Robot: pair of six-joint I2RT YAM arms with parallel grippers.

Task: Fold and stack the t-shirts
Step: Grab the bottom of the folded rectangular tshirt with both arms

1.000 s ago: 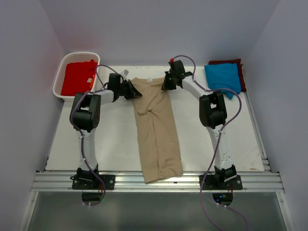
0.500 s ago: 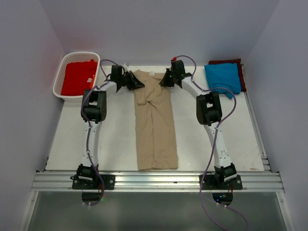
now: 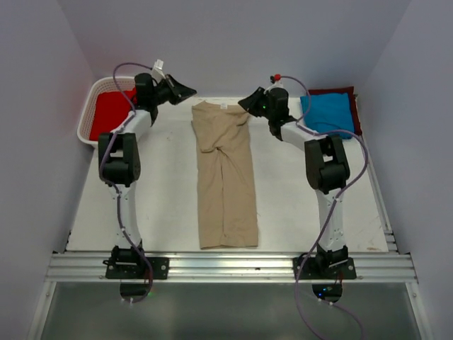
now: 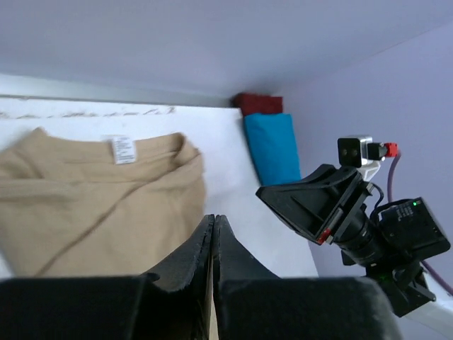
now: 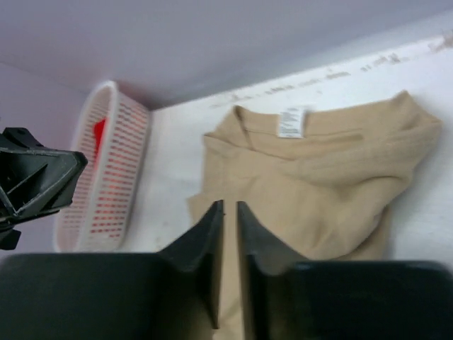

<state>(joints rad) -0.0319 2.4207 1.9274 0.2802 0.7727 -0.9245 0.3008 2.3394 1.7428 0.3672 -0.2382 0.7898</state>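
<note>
Left gripper (image 3: 185,91) is pressed together, right gripper (image 3: 246,103) slightly apart, both empty. Blue t-shirt (image 3: 327,113) hides most of the maroon t-shirt (image 3: 347,91). Tan t-shirt's (image 3: 225,177) far end lies between both grippers.

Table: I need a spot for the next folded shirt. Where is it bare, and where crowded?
Bare strips flank the tan shirt: left, nearer than the basket; right, nearer than the blue shirt. The far corners are crowded.
</note>
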